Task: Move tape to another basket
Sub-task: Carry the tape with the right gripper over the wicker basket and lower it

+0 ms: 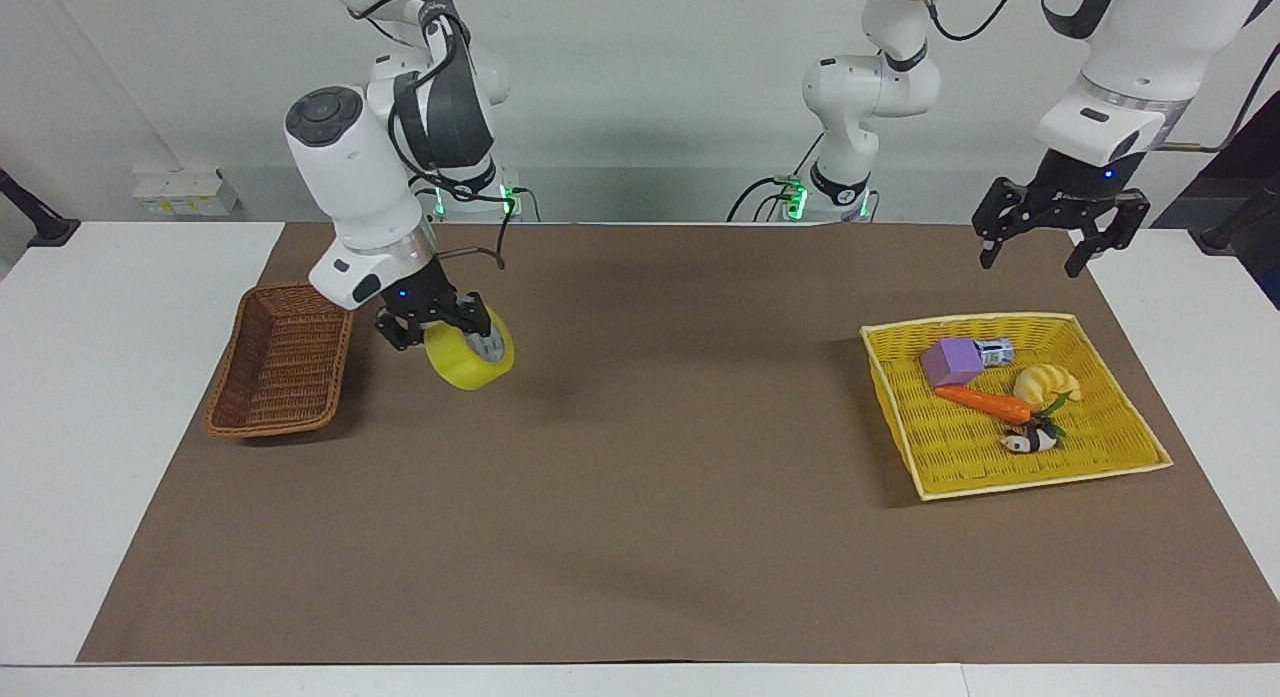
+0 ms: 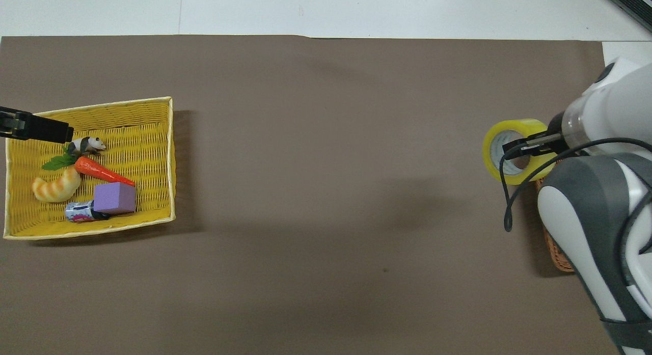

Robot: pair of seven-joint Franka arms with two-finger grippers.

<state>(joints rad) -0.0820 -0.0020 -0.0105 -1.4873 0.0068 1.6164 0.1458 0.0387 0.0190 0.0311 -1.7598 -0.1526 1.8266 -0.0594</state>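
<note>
You have two Franka arms: glossy white shells, dark grey joint covers, silver wrist rings, black two-finger grippers, right gripper (image 1: 436, 327) and left gripper (image 1: 1062, 235), each with a small blue light. Black cables loop alongside; bases glow green.

right arm (image 1: 345, 182) angled down, jaws clamped; left arm (image 1: 1120, 72) raised, jaws spread.

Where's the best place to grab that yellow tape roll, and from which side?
Probably its wall: the tape is a hollow ring, so one finger goes through the open core, one outside, coming in at the face. The right end effector holds it that way over the mat.
</note>
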